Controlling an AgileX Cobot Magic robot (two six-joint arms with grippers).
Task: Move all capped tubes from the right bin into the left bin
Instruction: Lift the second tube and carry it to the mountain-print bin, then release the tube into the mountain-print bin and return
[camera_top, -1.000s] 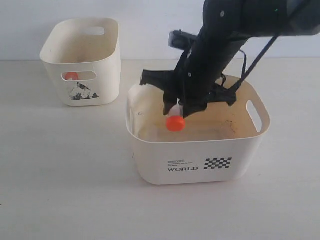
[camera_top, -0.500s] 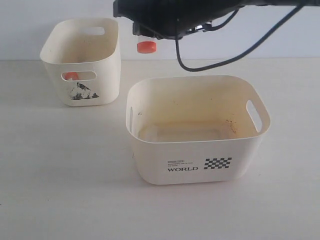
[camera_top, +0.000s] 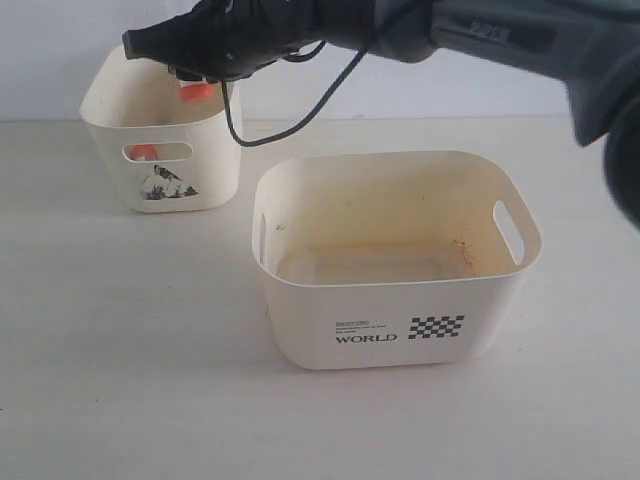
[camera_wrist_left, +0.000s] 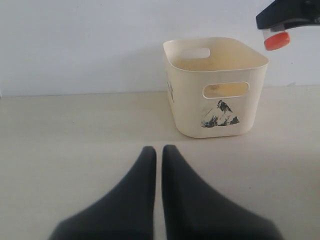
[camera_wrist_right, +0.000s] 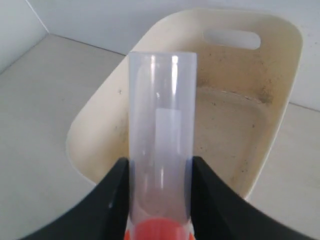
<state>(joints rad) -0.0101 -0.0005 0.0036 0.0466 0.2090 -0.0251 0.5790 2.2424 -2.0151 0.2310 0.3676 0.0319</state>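
- Right gripper (camera_top: 192, 72): clenched on a capped tube (camera_top: 197, 90), reaching in from the right side of the table to the far-left corner.
- Capped tube: held cap-down, clear body pinched between the two black fingers (camera_wrist_right: 112, 200) and orange-red cap poking out below them. Hanging at about rim height by the right side of the left bin (camera_top: 160, 120) (over the opening or just outside the rim, hard to tell).
- Left bin: upright near the far-left corner of the table (camera_top: 120, 350), close to the far edge, mountain picture facing the near edge. Another orange cap (camera_top: 143, 152) showing through its front handle slot.
- Right bin (camera_top: 400, 320): upright nearer the middle of the table, a little toward the right edge, well apart from the left bin. Brown stains inside, no tube to be seen in it.
- Left gripper (camera_wrist_left: 159, 165): low over bare table, jaws pressed together with only a thin slit between, grasping nothing, pointed at the left bin.
- Black cable (camera_top: 300, 110): looping down from the right arm.
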